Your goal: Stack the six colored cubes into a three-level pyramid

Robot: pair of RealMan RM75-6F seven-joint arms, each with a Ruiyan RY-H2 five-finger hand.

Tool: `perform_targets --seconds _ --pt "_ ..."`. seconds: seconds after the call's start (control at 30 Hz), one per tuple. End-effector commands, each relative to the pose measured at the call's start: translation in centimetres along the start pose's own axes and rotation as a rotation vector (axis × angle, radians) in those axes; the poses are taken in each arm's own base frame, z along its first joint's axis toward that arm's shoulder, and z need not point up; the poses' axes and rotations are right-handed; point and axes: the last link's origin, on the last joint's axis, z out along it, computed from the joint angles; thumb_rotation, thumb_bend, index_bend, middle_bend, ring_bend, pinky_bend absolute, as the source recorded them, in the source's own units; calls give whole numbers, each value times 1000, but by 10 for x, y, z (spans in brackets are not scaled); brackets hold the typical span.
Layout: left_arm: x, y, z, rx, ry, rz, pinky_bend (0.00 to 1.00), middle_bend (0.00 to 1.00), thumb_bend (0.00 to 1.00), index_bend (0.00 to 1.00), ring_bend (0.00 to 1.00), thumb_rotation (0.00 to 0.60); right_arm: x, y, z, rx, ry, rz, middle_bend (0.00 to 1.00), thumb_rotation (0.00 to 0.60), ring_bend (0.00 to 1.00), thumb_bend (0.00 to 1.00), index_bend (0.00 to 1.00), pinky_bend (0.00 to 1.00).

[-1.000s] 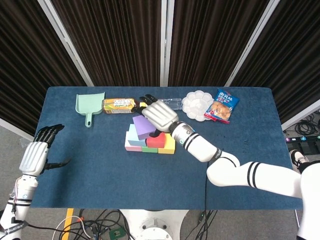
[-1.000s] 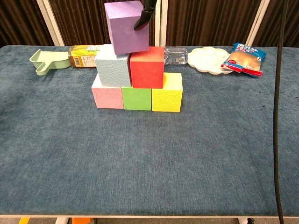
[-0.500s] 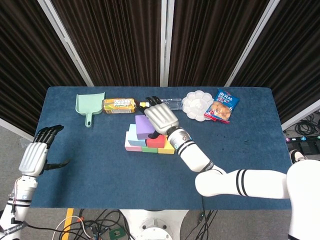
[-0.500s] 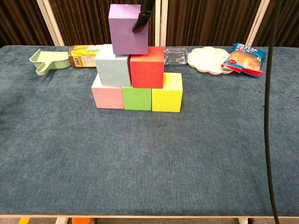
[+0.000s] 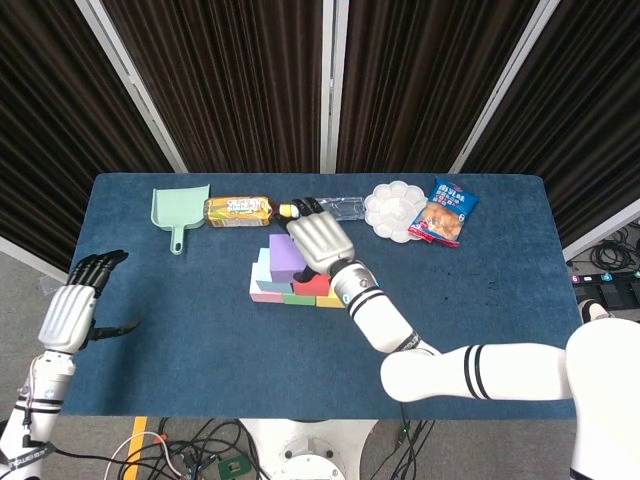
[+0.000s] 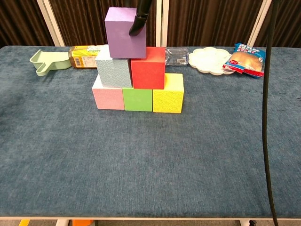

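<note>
The right robot hand point(image 5: 318, 238) holds the purple cube point(image 6: 125, 32) atop the light-blue cube point(image 6: 113, 72) and red cube point(image 6: 147, 68); the chest view shows one dark fingertip point(image 6: 135, 28) on it. Only the head view shows the left robot hand point(image 5: 70, 312), fingers apart and empty, off the worktop point(image 5: 150, 300).

This looks like a robot test room, not a home. A table point(image 5: 150, 330) with a blue cloth top stands in front of dark curtains point(image 5: 240, 80) with white poles. Loose wires point(image 5: 200, 445) lie on the grey floor under the table.
</note>
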Motion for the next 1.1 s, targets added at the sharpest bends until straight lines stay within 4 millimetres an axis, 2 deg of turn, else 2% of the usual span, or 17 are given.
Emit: perform_targets --seconds 0.03,0.47,0.63,0.8,1.1 --pt "0 0 0 -1 0 0 81 87 92 125 87 600 0 -2 0 -19 5 10 380 600 15 71 159 0" --pt "-1 -3 0 3 -3 -3 81 87 92 125 87 600 -5 -7 4 -38 -11 24 366 600 15 59 107 0" --pt "-2 -3 -1 3 -4 -4 81 87 92 125 87 600 -5 -3 1 -35 -24 34 243 600 0 57 46 0" --pt "-2 -3 1 2 -4 -3 81 87 92 125 88 600 -2 7 -2 -7 -30 30 189 600 0 57 28 0" --pt "-1 0 3 1 -3 -4 81 87 92 125 87 600 -3 15 5 55 -44 9 234 600 0 58 39 0"
